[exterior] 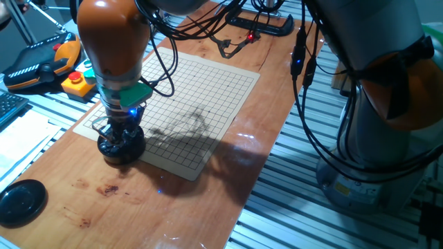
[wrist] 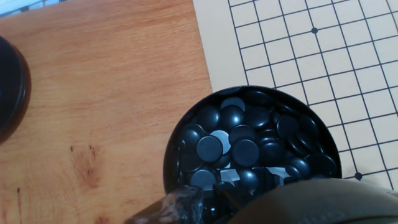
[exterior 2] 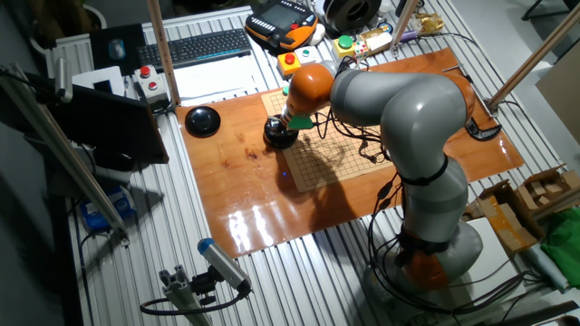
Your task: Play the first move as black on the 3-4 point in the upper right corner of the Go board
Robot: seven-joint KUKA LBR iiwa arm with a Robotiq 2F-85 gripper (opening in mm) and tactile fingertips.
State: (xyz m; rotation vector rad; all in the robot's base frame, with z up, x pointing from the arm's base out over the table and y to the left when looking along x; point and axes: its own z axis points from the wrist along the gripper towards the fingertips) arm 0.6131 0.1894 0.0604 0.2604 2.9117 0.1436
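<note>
Table (exterior: 208,200): pincer (exterior: 119,140) tips hidden in bowl (exterior: 131,146)

Robotics lab: aluminium-profile frame bench (exterior 2: 299,263), emergency-stop boxes (exterior 2: 288,63), teach pendant (exterior 2: 281,23), keyboard (exterior 2: 207,45), loose cabling around wooden table (exterior 2: 245,190).

Around me: glossy wooden surface (exterior 2: 245,195) on ribbed aluminium frame (exterior 2: 299,272); keyboard (exterior 2: 195,46) behind; glare on varnish.

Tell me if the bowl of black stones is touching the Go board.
Touching. The hand view shows the bowl overlapping the Go board, its rim covering the board's edge and grid lines with no wood between.
</note>
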